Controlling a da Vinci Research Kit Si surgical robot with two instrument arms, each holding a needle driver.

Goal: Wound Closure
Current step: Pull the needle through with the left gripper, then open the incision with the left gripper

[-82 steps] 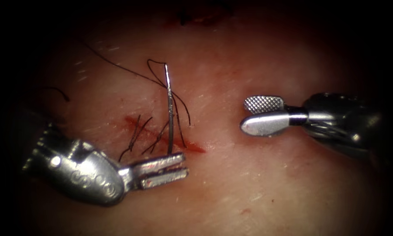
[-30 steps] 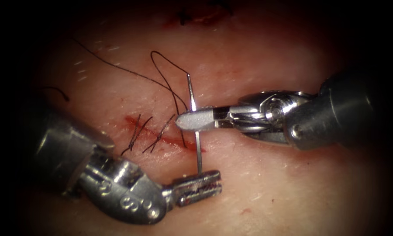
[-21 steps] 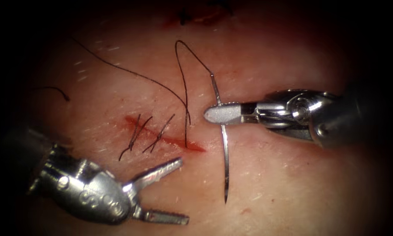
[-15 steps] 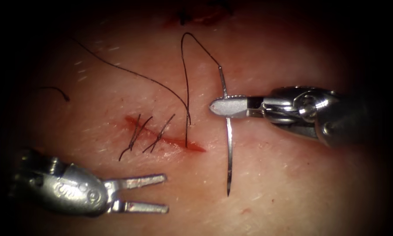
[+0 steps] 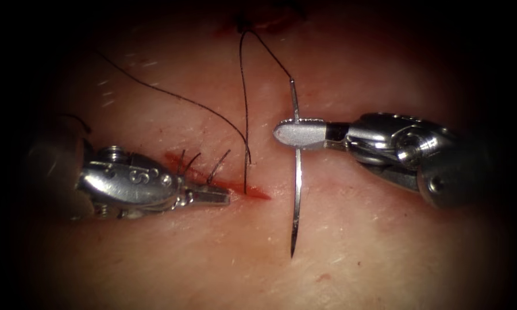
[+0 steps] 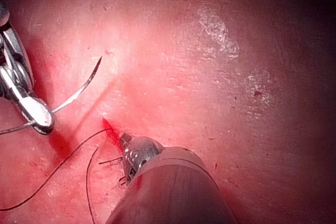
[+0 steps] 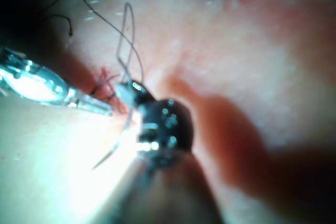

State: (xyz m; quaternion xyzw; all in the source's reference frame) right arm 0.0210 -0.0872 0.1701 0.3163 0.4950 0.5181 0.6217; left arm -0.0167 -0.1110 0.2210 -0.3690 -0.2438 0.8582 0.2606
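**Needle handed to the right tool; left tool comes back to the cut**

Since the earliest picture, the thin curved steel needle (image 5: 296, 172) has changed hands: then the left arm's silver tool (image 5: 215, 196) pinched it by its lower end, and now the right arm's silver tool (image 5: 287, 132) holds it, jaws pressed together on the needle about a third of the way down from its thread end. The left tool, which half a second ago lay with jaws spread on the near side of the wound, has moved up to the short red cut (image 5: 235, 187) in the pale pink tissue (image 5: 356, 241), and its jaws now look closed, tip at the cut just left of the newest stitch. Whether it grips tissue or thread there I cannot tell.

The needle hangs free, right of the cut, clear of the tissue, its point (image 5: 292, 252) toward the near side and its thread end toward the far side. Held across the jaws like this, the whole curve stands out where the tool can steer it.

The fine black thread (image 5: 244, 103) runs from the needle's far end up in a tall loop, then down into the tissue at the right end of the cut; a second strand trails away to the far left. Two earlier black stitches (image 5: 188, 162) cross the cut beside the left tool. Red fluid (image 5: 257, 194) marks the cut's right end.
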